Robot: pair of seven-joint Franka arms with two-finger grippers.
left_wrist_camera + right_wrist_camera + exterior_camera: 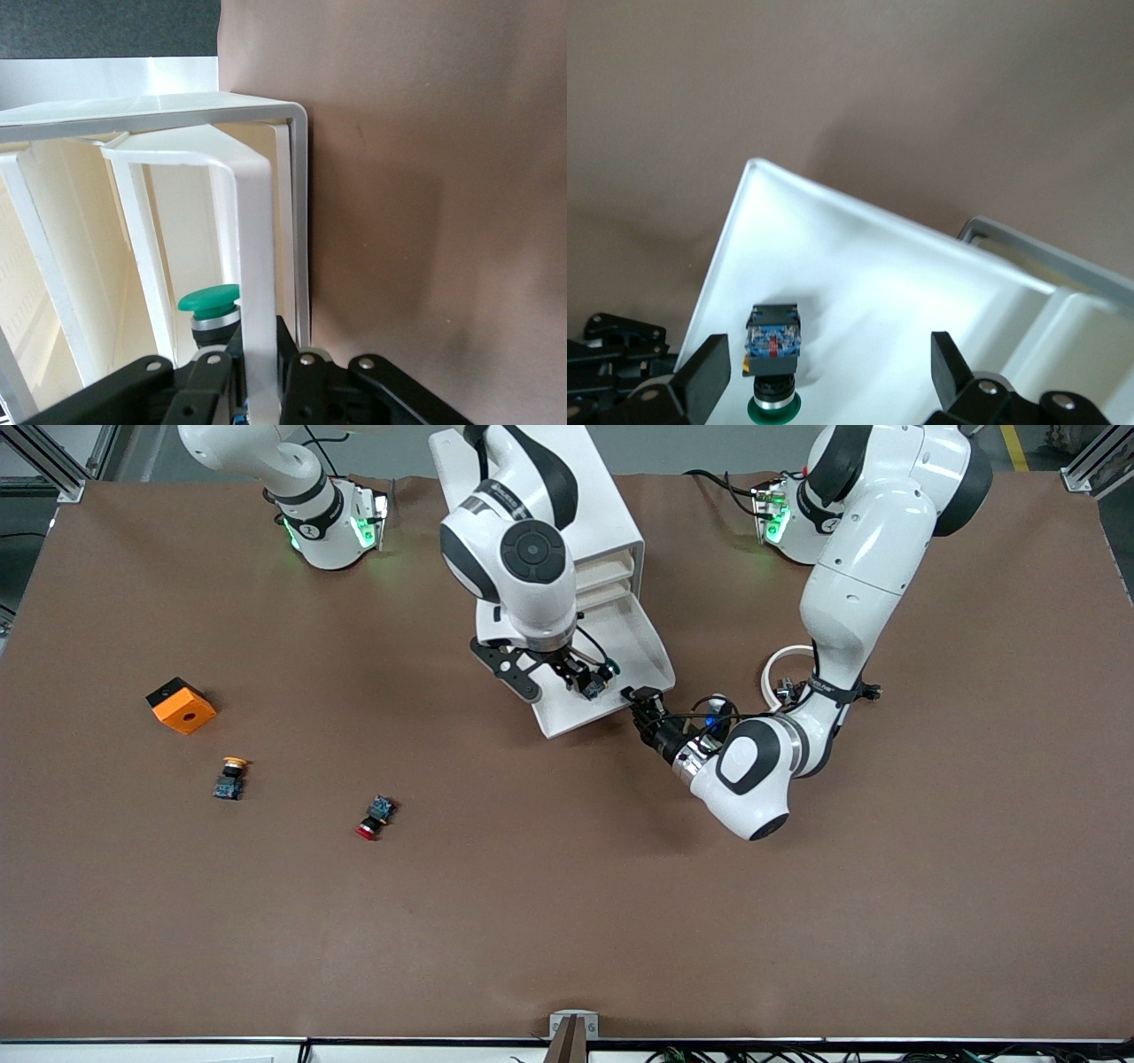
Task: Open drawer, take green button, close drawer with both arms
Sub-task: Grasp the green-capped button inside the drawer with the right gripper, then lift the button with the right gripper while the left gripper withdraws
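In the front view, the drawer (642,646) is seen pulled out of the white cabinet (611,540); its front lip is clamped by the left gripper (640,698), while the right gripper (592,679) hangs over the tray.

In the left wrist view, the thin glossy lip is pinched.

In the right wrist view, the button (772,363) lies in the smooth tray, between widely spread jaws but off-centre, its long axis running green cap to blue-grey base.
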